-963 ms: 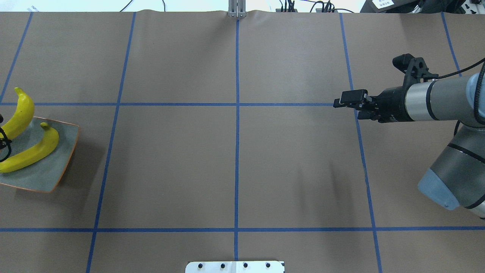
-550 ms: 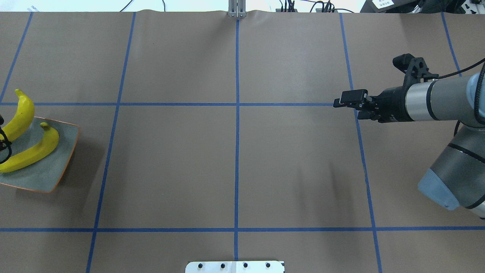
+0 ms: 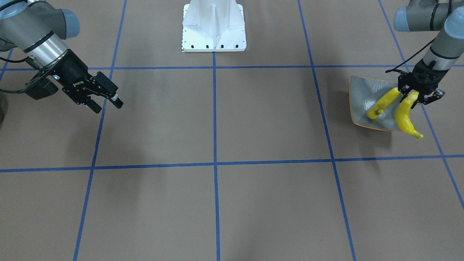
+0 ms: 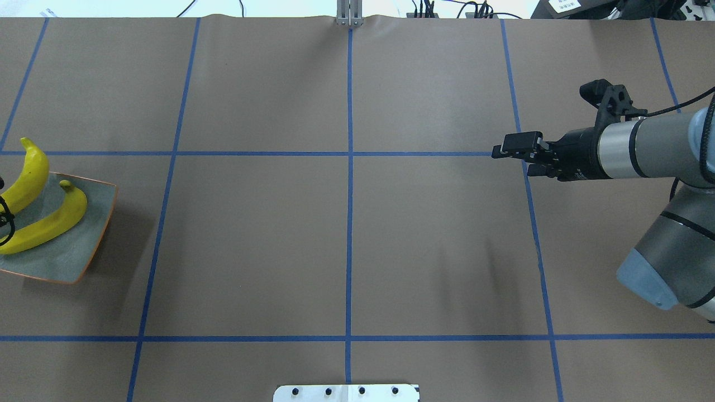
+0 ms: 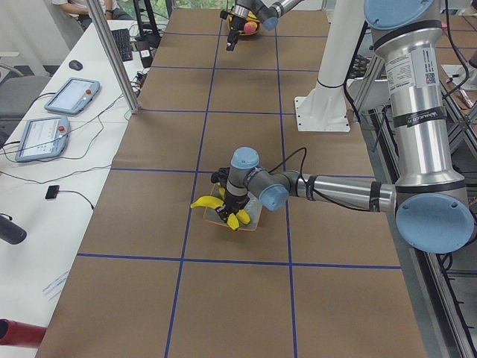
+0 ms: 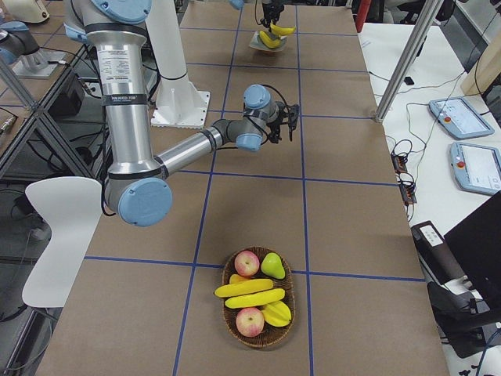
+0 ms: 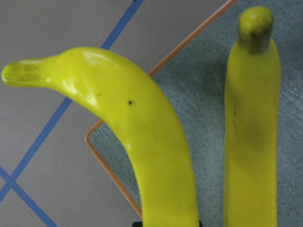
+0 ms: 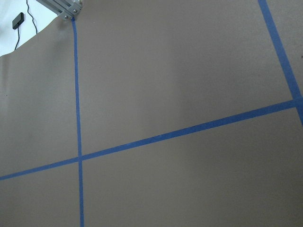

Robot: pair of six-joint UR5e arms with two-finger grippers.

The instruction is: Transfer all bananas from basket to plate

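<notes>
The left gripper (image 3: 417, 97) holds 1 banana (image 3: 403, 116) over the plate (image 3: 362, 90) corner.

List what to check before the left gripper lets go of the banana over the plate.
1. Left gripper shut on the glossy yellow toy banana: ok.
2. Held banana wholly over the square grey-green plate: not ok; its tip overhangs the orange rim.
3. Held banana resting on plate: cannot tell.
4. Gap to the second yellow banana lying on plate: ok.
5. Right gripper clear: ok, open, far off.
6. Wicker basket emptied of bananas: not ok; two remain.
</notes>
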